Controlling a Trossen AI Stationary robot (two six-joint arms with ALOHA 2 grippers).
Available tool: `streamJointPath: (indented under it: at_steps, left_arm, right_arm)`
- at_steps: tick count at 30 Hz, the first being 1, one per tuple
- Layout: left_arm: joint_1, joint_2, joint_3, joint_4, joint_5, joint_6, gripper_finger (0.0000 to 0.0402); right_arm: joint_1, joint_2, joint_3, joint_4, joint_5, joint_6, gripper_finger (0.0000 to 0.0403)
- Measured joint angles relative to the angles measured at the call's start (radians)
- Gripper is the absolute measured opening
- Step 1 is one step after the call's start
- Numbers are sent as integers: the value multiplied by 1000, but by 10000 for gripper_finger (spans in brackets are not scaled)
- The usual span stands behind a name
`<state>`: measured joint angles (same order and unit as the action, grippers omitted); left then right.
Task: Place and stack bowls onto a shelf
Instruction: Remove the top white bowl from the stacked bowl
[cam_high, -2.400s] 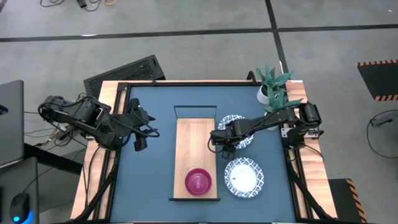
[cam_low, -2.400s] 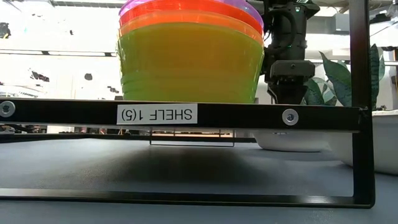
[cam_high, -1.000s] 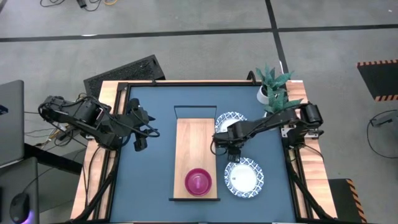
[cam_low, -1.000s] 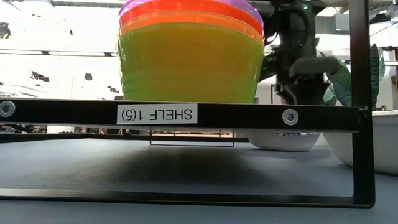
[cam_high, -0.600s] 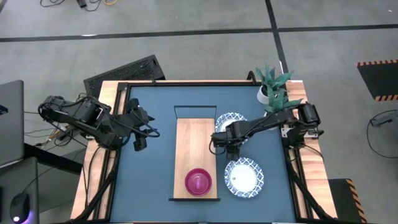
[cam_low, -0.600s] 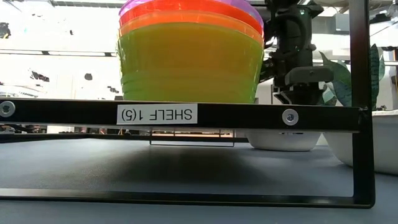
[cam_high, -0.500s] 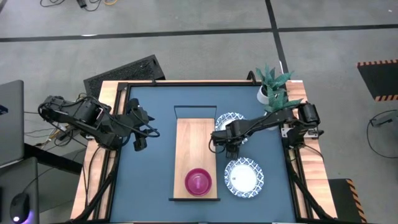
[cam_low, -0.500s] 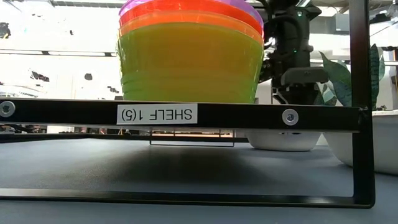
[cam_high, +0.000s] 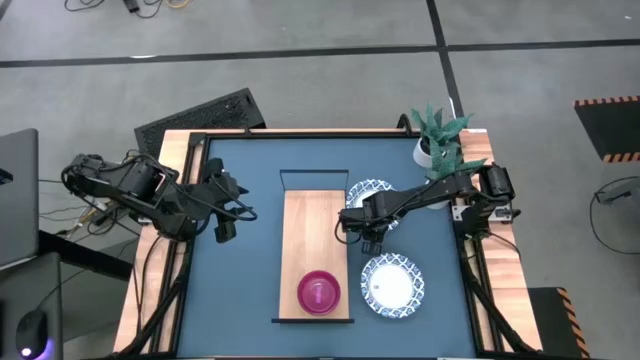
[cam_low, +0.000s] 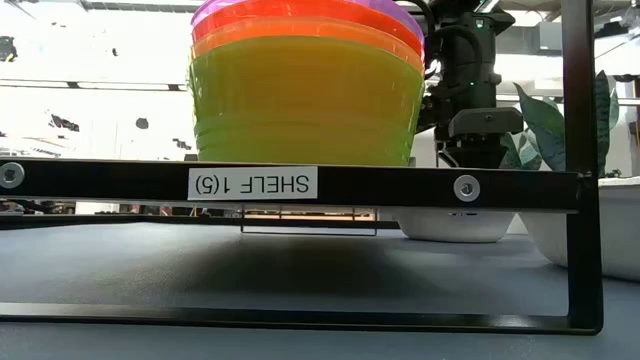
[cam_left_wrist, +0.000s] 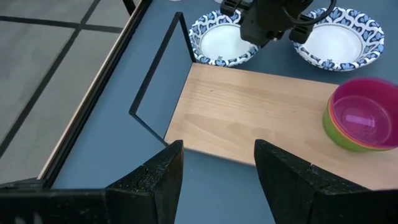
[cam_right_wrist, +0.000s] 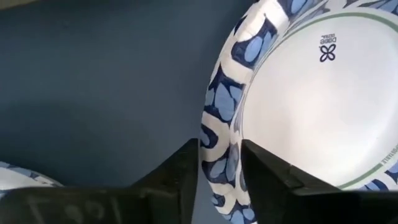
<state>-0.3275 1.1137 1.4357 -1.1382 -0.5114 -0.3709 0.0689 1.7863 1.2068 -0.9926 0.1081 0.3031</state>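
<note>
While the left gripper (cam_high: 222, 210) is waiting over the blue tabletop (cam_high: 240, 280) on the left side of the shelf (cam_high: 312, 240), with its two fingers (cam_left_wrist: 163, 168) spread apart and holding nothing, the right gripper (cam_high: 368, 232) is working between the two white dishes. It is reaching from the right edge of the table toward the shelf's right side, and it is sitting at the near rim of the far white dish (cam_high: 373, 195). Seen by the right wrist camera, the two fingers (cam_right_wrist: 186, 163) are standing on either side of the blue patterned rim of this dish (cam_right_wrist: 298, 99), one outside and one inside, with the rim in the narrow gap; they are not yet pressed fully together, and I cannot tell whether they are already touching the rim. The second white dish (cam_high: 391, 284) is lying on the tabletop nearer to the front, just beside the shelf. The four coloured bowls are sitting nested in one stack (cam_high: 319, 292) on the front end of the wooden shelf, with the purple one on top and the green one at the bottom (cam_low: 305, 100). A small potted plant (cam_high: 437, 135) is standing at the far right corner of the table.
</note>
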Motion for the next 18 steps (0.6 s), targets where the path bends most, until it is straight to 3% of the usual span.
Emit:
streamJointPath:
  at_steps: [10, 18]
  left_arm:
    - [0, 0, 0, -3, 0, 0, 183]
    - [0, 0, 0, -2, 0, 0, 183]
  right_arm:
    - [0, -1, 2, -8, -1, 2, 69]
    - [0, -1, 72, -67, -1, -13, 56]
